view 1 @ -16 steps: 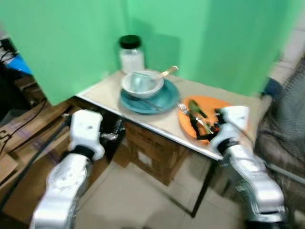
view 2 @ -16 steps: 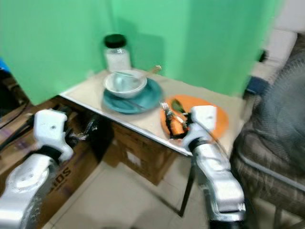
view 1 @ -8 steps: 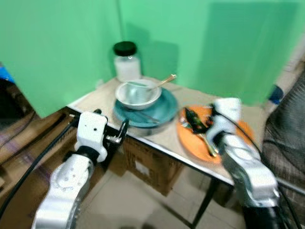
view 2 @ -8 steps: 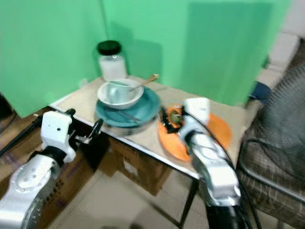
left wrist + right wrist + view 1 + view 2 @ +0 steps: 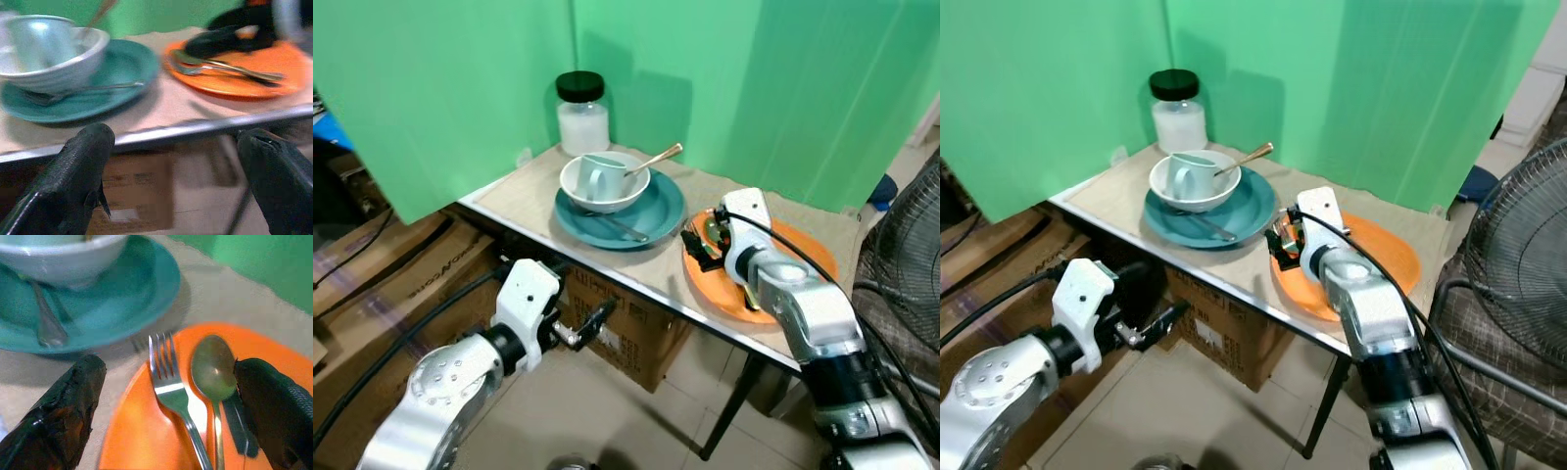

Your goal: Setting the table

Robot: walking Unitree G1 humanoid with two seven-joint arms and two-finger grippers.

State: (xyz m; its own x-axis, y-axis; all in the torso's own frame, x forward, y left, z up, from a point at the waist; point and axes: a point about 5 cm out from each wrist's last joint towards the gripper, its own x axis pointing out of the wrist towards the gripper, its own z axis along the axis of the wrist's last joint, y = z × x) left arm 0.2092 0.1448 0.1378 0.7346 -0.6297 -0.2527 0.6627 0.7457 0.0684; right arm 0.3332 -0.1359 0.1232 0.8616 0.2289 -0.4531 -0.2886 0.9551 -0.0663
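Now the right gripper [image 5: 166, 396] has swung in, fingers spread over the fork [image 5: 168, 391] — left gripper [image 5: 587, 328] open, lower left.

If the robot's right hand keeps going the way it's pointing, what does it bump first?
Probably the fork and spoon lying on the orange plate, between the open right hand's fingers.
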